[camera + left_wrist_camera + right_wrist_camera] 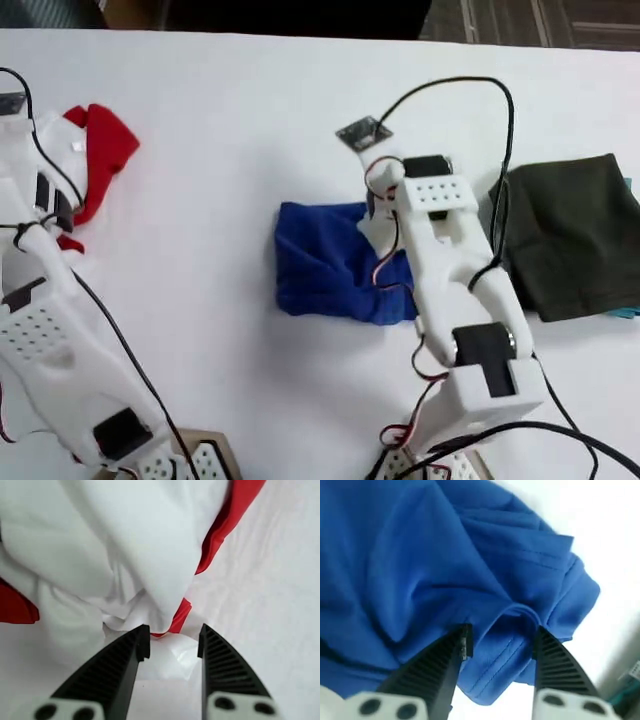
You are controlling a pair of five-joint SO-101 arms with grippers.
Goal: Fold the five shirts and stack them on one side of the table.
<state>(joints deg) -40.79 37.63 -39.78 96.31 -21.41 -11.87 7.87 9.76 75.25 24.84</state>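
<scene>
- Looking down from the high view, the blue shirt [325,260] lies mid-table as a folded, roughly rectangular bundle, its slightly longer side running from side to side across the white table [220,120]
- The right wrist view adds what the arm hides from above: the right gripper [501,640] is spread wide, its two black fingers [445,660] astride a raised fold at the blue shirt's hem, not pinching it
- The right arm [450,270] stretches from the near edge towards the far side, with its wrist tipped down over the blue shirt's right edge
- A folded dark shirt [575,235] sits at the right side, with a teal edge [625,312] peeking from beneath it
- At the left edge a red shirt [105,150] lies crumpled; the left wrist view shows a white shirt [125,540] bunched over it
- The left gripper [172,640] is parted, with its tips at the white cloth's lower folds
- The left arm [50,330] runs along the table's left side towards that heap
</scene>
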